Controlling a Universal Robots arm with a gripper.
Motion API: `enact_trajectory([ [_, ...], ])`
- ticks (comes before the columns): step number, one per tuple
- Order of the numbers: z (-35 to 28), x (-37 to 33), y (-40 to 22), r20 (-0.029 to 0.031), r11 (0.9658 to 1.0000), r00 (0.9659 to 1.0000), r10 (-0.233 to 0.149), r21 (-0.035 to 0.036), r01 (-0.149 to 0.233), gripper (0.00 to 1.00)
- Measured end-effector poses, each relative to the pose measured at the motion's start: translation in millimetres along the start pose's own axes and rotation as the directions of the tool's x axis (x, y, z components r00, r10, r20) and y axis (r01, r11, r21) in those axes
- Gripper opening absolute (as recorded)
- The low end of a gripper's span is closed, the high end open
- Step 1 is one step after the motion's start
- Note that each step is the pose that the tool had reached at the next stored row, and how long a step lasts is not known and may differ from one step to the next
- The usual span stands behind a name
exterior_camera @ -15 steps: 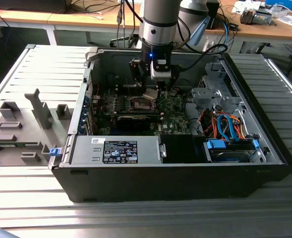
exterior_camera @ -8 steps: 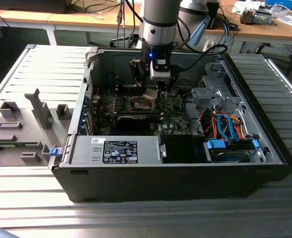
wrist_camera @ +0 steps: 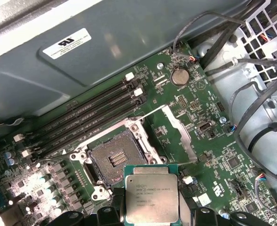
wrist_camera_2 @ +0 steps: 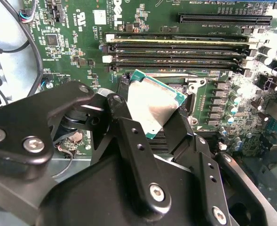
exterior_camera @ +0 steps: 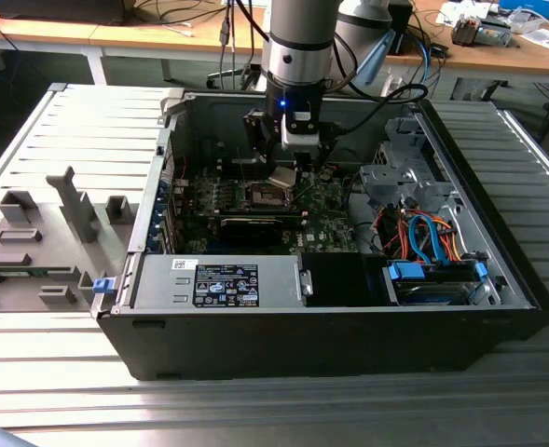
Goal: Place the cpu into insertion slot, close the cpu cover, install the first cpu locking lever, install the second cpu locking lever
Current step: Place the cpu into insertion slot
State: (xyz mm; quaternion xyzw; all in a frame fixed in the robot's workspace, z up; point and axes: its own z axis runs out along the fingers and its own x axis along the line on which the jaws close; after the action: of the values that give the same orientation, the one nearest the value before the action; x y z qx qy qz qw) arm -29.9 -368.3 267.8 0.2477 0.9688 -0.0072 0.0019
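Black gripper (wrist_camera_2: 146, 115), seemingly tight on cpu (wrist_camera_2: 153, 100)

A ribbed metal table (exterior_camera: 60, 372) bears the open computer case (exterior_camera: 255, 340) and grey fixtures (exterior_camera: 76, 207).

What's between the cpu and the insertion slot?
Nothing: in the first wrist view the cpu, held by the tool, hangs beside the uncovered insertion slot.

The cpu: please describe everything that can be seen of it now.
The cpu is a small flat square chip with a printed silver-grey metal top and a green rim. The gripper holds it by two opposite sides between black fingers. It hangs, looking tilted, above the green board, beside the open insertion slot, not yet seated.
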Motion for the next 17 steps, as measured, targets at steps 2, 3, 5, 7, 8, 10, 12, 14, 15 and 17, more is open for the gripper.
enact_trajectory([
  [2,0.0,0.0,0.0,0.0004,1.0000,1.0000,0.004,0.0008,-0.004,0.54],
  [3,0.1,0.0,0.0,0.0006,1.0000,1.0000,0.006,0.0013,-0.006,0.54],
  [5,0.1,0.0,0.0,0.0010,1.0000,1.0000,0.009,0.0021,-0.009,0.54],
  [7,0.1,0.0,0.0,0.0016,0.9999,0.9999,0.015,0.0033,-0.015,0.54],
  [8,0.1,0.0,0.0,0.0018,0.9999,0.9999,0.016,0.0037,-0.016,0.54],
  [10,0.2,0.0,0.0,0.0024,0.9998,0.9998,0.020,0.0049,-0.020,0.54],
  [12,0.2,0.0,0.0,0.0033,0.9996,0.9997,0.026,0.0066,-0.026,0.54],
  [14,0.2,0.0,0.0,0.0040,0.9995,0.9995,0.030,0.0079,-0.030,0.54],
  [15,0.3,0.0,0.0,0.0043,0.9995,0.9995,0.032,0.0084,-0.032,0.54],
  [17,0.3,0.0,0.0,0.0051,0.9993,0.9993,0.037,0.0100,-0.037,0.54],
])
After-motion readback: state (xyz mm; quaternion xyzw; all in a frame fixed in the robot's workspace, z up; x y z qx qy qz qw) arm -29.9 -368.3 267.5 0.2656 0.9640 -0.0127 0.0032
